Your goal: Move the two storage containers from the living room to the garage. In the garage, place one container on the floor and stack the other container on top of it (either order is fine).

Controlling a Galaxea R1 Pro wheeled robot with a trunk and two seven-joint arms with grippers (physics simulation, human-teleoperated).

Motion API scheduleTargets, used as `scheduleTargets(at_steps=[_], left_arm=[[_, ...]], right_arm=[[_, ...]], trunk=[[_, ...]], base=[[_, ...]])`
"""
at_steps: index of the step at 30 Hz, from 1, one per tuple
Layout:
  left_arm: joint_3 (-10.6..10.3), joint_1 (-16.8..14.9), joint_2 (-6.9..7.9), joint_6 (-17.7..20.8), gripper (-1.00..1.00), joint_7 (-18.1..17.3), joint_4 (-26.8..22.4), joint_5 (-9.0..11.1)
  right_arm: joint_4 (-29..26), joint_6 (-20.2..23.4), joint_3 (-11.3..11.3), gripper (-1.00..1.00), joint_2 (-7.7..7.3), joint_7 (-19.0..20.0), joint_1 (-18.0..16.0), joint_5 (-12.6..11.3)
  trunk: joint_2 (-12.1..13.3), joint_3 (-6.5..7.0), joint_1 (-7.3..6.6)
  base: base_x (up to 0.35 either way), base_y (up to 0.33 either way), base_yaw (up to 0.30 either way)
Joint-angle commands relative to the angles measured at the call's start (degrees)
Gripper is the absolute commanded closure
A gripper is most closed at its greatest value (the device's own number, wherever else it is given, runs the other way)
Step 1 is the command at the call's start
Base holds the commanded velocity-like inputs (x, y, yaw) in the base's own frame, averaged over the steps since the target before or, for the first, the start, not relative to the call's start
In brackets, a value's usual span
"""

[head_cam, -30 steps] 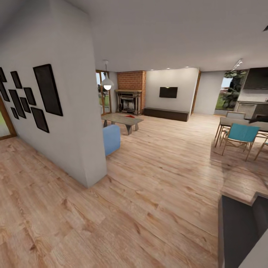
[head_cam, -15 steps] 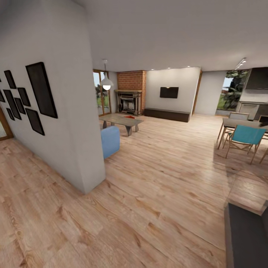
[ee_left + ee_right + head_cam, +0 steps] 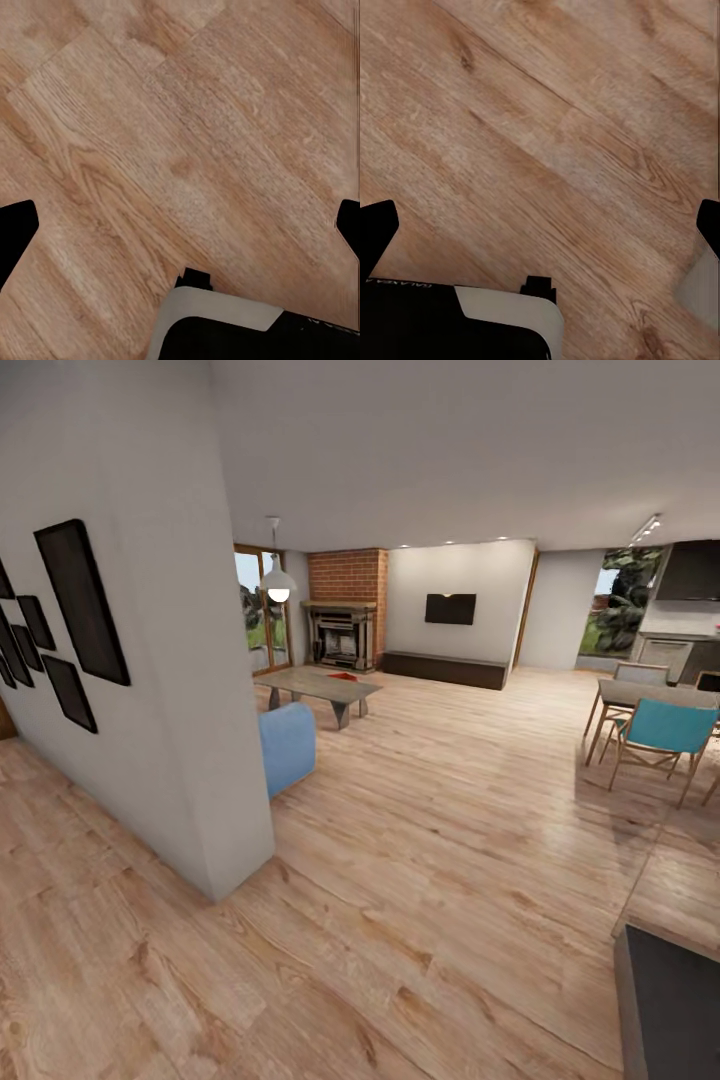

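While the living room (image 3: 420, 690) with its brick fireplace (image 3: 345, 610) lies ahead, no storage containers can be made out. Both pincers hang spread wide and empty over wood-plank flooring (image 3: 420, 880). Thin-walled boxes are judged light, best clamped at opposite rims.

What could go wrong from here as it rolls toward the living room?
1. The white partition wall's corner sits close on the robot's left; cutting the turn tightly could clip the base.
2. The blue sofa end and coffee table stand to the left just past that corner, and could be bumped if it turns left too soon.
3. The dark counter edge at lower right and the dining chair narrow the right side if it swings wide.
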Motion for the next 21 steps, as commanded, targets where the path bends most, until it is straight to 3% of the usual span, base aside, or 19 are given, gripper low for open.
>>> scheduleTargets(at_steps=[1,21], left_arm=[[0.0,-0.02,0.0,-0.21,-1.0,0.06,0.06,0.19],[0.08,-0.02,0.14,-0.25,-1.0,0.01,0.06,0.31]], right_arm=[[0.25,-0.4,0.02,-1.0,-0.01,0.14,-0.1,0.08],[0.18,-0.65,0.03,-1.0,-0.01,0.14,-0.1,0.09]], trunk=[[-0.06,-0.05,0.06],[-0.06,-0.05,0.06]], base=[[0.32,0.0,-0.24],[0.32,0.0,-0.274]])
